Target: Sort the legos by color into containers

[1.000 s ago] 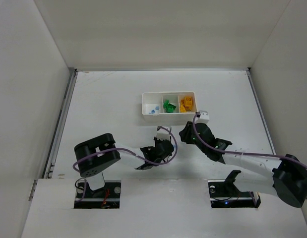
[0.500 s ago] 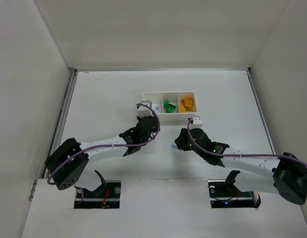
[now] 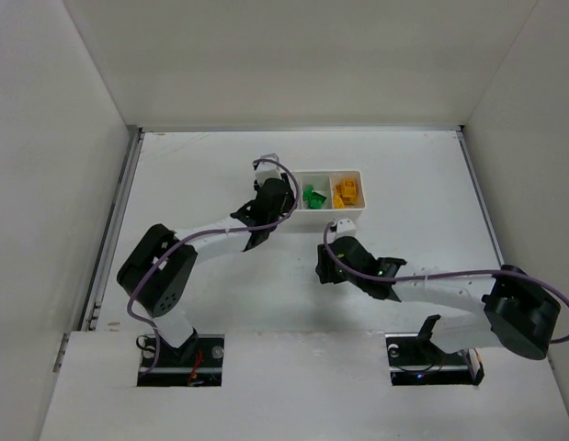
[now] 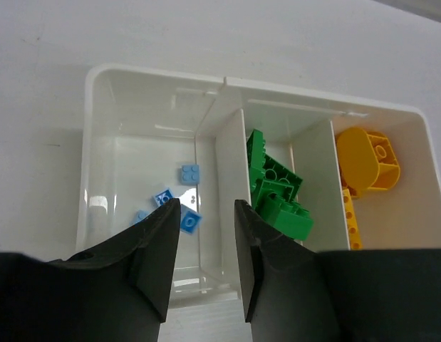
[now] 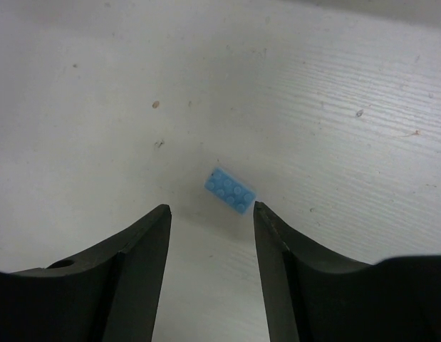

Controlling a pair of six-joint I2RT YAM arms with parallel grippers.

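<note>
The white tray (image 4: 156, 75) has three compartments: several light blue legos (image 4: 190, 172) in the left one, green legos (image 4: 273, 189) in the middle, yellow-orange legos (image 4: 366, 160) on the right. My left gripper (image 4: 206, 210) is open and empty, above the near edge of the left compartment and its divider. In the top view the left gripper (image 3: 273, 197) hides that compartment; the green (image 3: 312, 197) and yellow (image 3: 347, 192) legos show. My right gripper (image 5: 211, 209) is open, low over the table, with one light blue two-by-four lego (image 5: 230, 189) lying just ahead of its fingertips.
The tray (image 3: 348, 173) stands at the middle back of the white table. The right gripper (image 3: 324, 268) is in front of it, near the table's middle. White walls enclose the table on three sides, with a metal rail (image 3: 114, 230) along the left.
My left arm has swung from the table's middle up to the tray's left compartment. My right gripper has moved left and nearer, down toward the table.
</note>
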